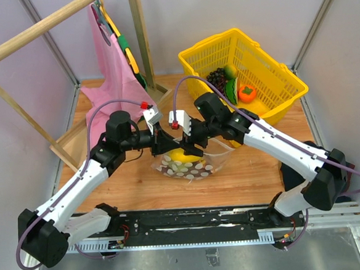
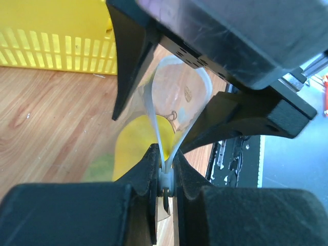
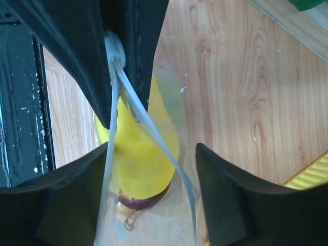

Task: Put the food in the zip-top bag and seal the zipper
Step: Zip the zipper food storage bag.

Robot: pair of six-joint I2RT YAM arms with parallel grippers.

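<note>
Your left jaws are closed tight on the zipper [image 2: 155,128], pinching its two whitish strips together at one end of the zip-top bag [image 1: 188,167]. Your right jaws stand spread wide, one on either side of the bag's mouth, clamping nothing. Between them the two strips bow apart, so the mouth gapes there (a teardrop shape in the left wrist view). The bag lies at the middle of the counter [image 1: 250,173], near the yellow basket [image 1: 268,73]. Inside the bag you can see the yellow lemon-like piece [image 3: 136,154] lying against the dark maroon ball [image 3: 138,201]. Other toy fruits [image 1: 246,94] sit in the basket.
</note>
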